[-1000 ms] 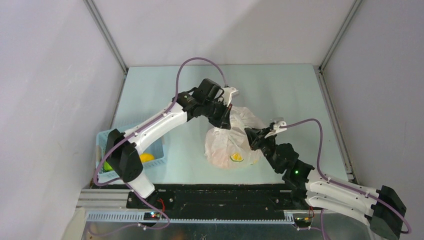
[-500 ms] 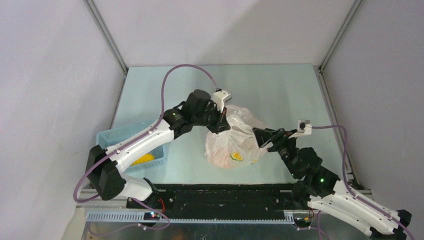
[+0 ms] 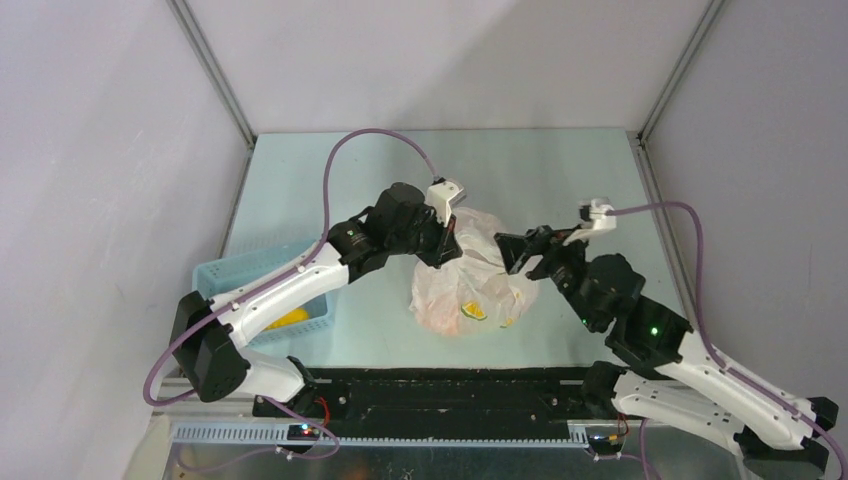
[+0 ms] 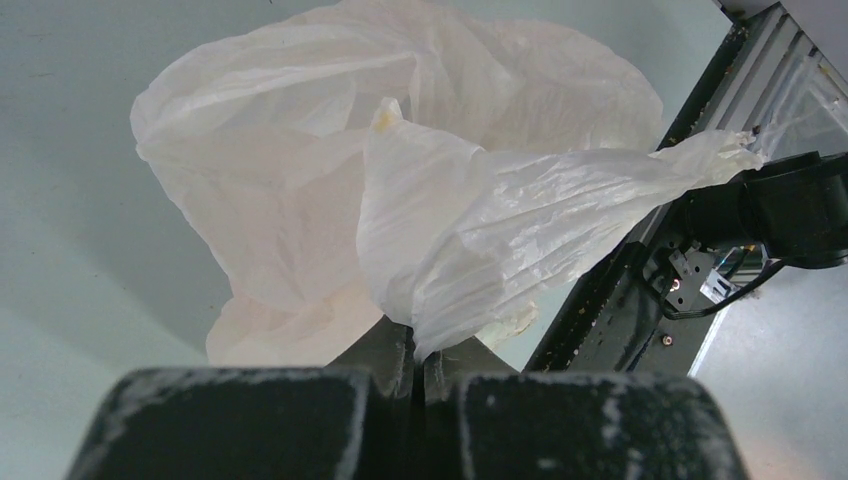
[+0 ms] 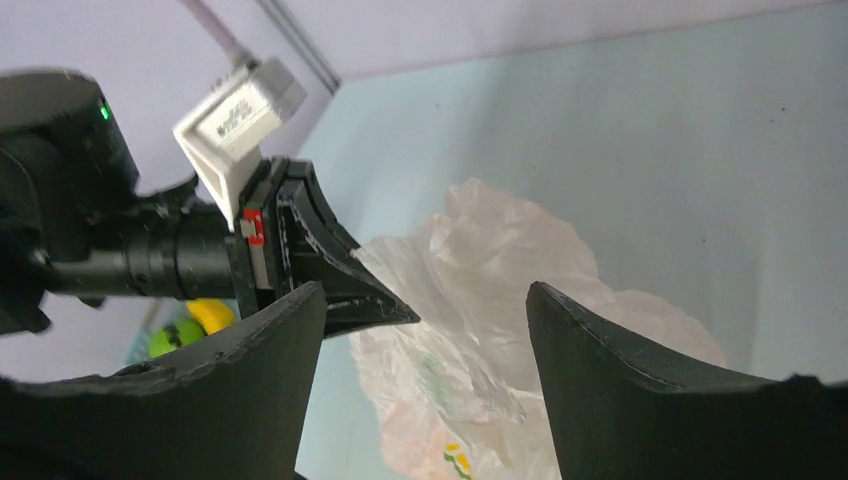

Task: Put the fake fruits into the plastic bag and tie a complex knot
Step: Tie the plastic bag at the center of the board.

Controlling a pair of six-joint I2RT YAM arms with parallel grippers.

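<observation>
The plastic bag (image 3: pixel 466 285), white and crinkly with a fruit-slice print, lies bulging in the middle of the table. A peach tint shows through its skin (image 4: pixel 290 320); I cannot make out single fake fruits inside. My left gripper (image 3: pixel 446 253) is shut on a stretched flap of the bag (image 4: pixel 500 230), which is pinched between the jaws (image 4: pixel 420 352). My right gripper (image 3: pixel 512 254) stands open just right of the bag, its fingers (image 5: pixel 250 370) apart with nothing between them, above the bag (image 5: pixel 480 300). The knot is out of view.
A light blue slatted basket (image 3: pixel 207 276) stands at the near left with a yellow fruit (image 3: pixel 287 318) in it; a green one (image 5: pixel 172 335) shows beside it. The left arm crosses over the basket. Grey walls close in the table on three sides.
My right gripper has opened, let go of the bag and drawn up and to the right. The left gripper is still shut on the bag's flap and has barely moved.
</observation>
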